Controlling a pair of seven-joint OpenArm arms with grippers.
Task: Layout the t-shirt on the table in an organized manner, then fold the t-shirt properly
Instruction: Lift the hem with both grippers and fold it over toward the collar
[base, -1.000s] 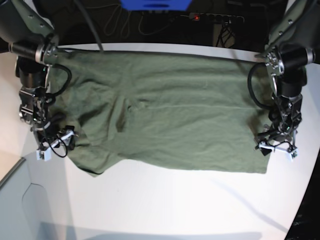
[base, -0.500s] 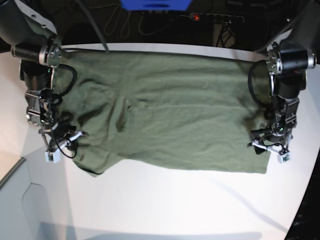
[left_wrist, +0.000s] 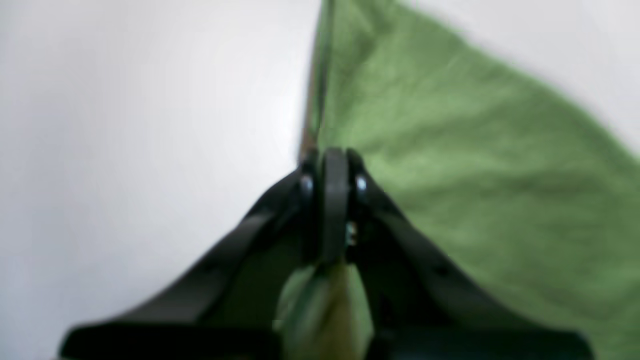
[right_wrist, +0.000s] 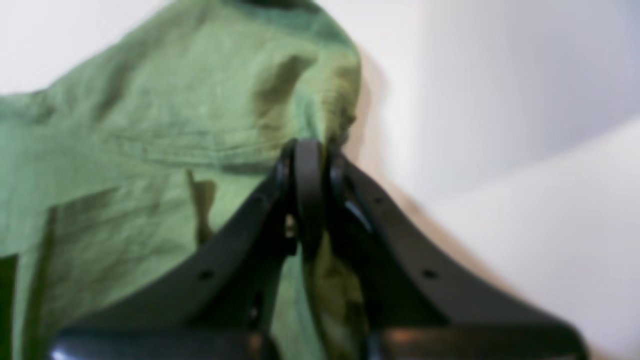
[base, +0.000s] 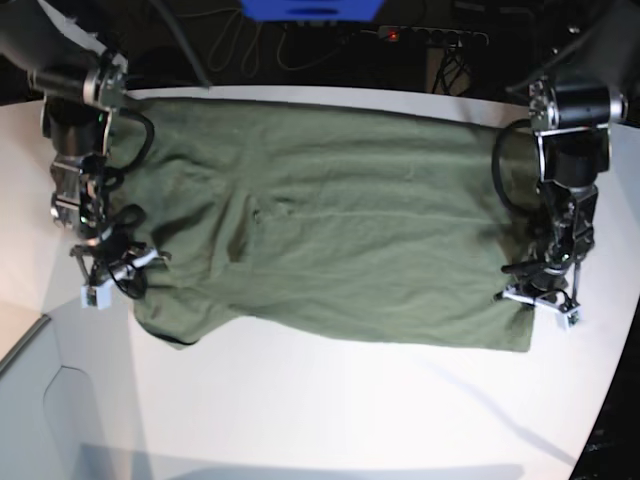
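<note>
The olive-green t-shirt (base: 340, 220) lies spread across the white table (base: 350, 410), wrinkled near its left end. In the base view my left gripper (base: 538, 298) is at the shirt's right edge near the lower corner. The left wrist view shows this gripper (left_wrist: 334, 156) shut on the t-shirt (left_wrist: 475, 165), with cloth bunched behind the jaws. My right gripper (base: 108, 280) is at the shirt's left edge. Seen from the right wrist, that gripper (right_wrist: 307, 147) is shut on a fold of the t-shirt (right_wrist: 150, 140). Bare table (left_wrist: 125, 125) (right_wrist: 525, 125) lies beside each grip.
Behind the table's far edge are a power strip (base: 430, 37) with a red light, dark cables and a blue object (base: 310, 8). The table's curved edge (base: 605, 400) runs down the lower right. A grey lower surface (base: 40, 410) sits at the bottom left.
Both grippers have closed on the shirt's side edges, the right one first. The left end of the shirt has shifted slightly under the right gripper.
</note>
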